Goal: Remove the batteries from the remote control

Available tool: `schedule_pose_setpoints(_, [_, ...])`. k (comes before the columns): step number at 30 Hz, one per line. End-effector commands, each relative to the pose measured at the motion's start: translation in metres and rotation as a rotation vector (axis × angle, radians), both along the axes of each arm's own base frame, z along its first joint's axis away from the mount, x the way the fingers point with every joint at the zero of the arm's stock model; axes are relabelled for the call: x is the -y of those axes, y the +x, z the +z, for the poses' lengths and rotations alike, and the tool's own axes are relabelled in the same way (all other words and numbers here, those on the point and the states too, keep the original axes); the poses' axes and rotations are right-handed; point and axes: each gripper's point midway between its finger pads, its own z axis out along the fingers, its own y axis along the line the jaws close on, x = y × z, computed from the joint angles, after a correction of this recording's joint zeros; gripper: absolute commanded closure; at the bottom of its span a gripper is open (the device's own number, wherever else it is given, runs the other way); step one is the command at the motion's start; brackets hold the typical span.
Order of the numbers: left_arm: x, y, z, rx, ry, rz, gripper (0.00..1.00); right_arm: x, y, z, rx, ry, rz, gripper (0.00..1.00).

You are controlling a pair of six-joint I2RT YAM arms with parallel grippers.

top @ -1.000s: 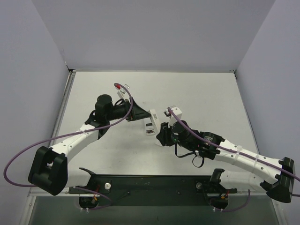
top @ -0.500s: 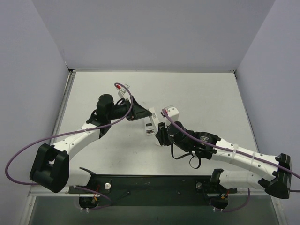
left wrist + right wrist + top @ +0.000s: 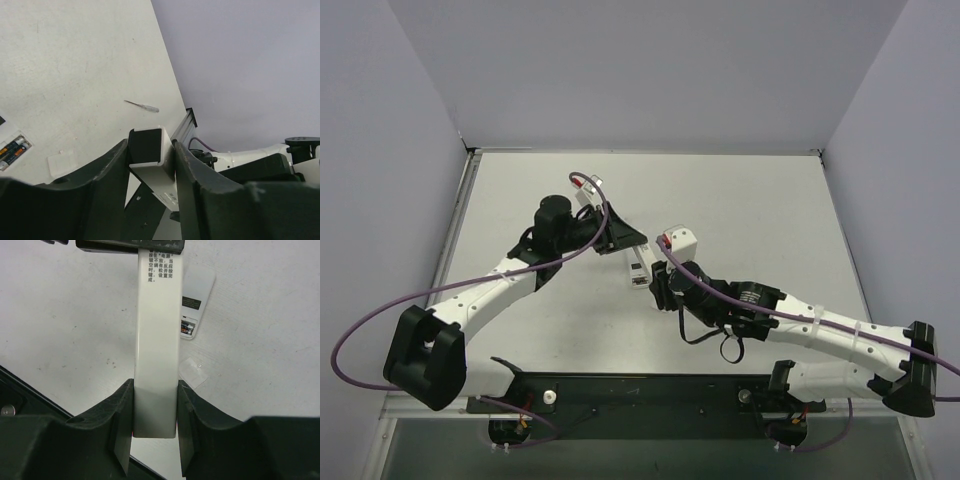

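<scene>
Grippers meet on a long white plastic remote control (image 3: pixel 156 330), held between them over the pale table (image 3: pixel 60 315). The right gripper (image 3: pixel 155 400) pinches its near end between both fingers, while the left gripper (image 3: pixel 150 152) is pressed onto the far end, a finger against each side. Beyond the right gripper's fingers and a little to their right lies a second white remote (image 3: pixel 197 295), its back open. The small dark-and-orange cylindrical batteries (image 3: pixel 187 328) sit in its bay. One flat pale cover piece (image 3: pixel 194 372) rests nearer the right gripper, and one thin pointed tool (image 3: pixel 142 106) lies ahead of the left. The batteries look light, rigid and smooth, and are likely to roll once freed. They are probably best prised up at one end, then pinched across the middle. Count: two remotes, two batteries that can be made out, one cover, one tool
</scene>
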Motion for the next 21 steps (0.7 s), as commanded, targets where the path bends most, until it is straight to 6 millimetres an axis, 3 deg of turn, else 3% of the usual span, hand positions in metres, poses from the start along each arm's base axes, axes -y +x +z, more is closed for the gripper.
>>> schedule_pose_setpoints(1, [0.005, -0.001, -0.003, -0.007, 0.008, 0.015, 0.57, 0.000, 0.012, 0.022, 0.071, 0.020, -0.063, 1.00])
schedule_pose_setpoints(3, [0.011, -0.008, -0.002, -0.020, -0.013, -0.002, 0.70, 0.002, 0.015, 0.025, 0.084, 0.027, -0.086, 1.00])
schedule_pose_setpoints(6, [0.017, -0.018, -0.003, -0.044, -0.055, -0.020, 0.81, 0.004, 0.019, 0.027, 0.101, 0.033, -0.112, 1.00])
schedule_pose_setpoints(8, [0.022, -0.024, 0.001, -0.031, -0.106, -0.040, 0.83, 0.002, 0.021, 0.029, 0.107, 0.037, -0.112, 1.00])
schedule_pose_setpoints(12, [0.036, -0.038, 0.006, -0.047, -0.148, -0.088, 0.83, 0.002, 0.025, 0.030, 0.117, 0.037, -0.136, 1.00])
schedule_pose_setpoints(16, [0.044, -0.046, -0.006, -0.064, -0.132, -0.111, 0.68, 0.001, 0.030, 0.037, 0.134, 0.087, -0.161, 1.00])
schedule_pose_setpoints(21, [0.046, -0.052, -0.011, -0.069, -0.136, -0.116, 0.67, 0.007, 0.037, 0.040, 0.136, 0.124, -0.202, 1.00])
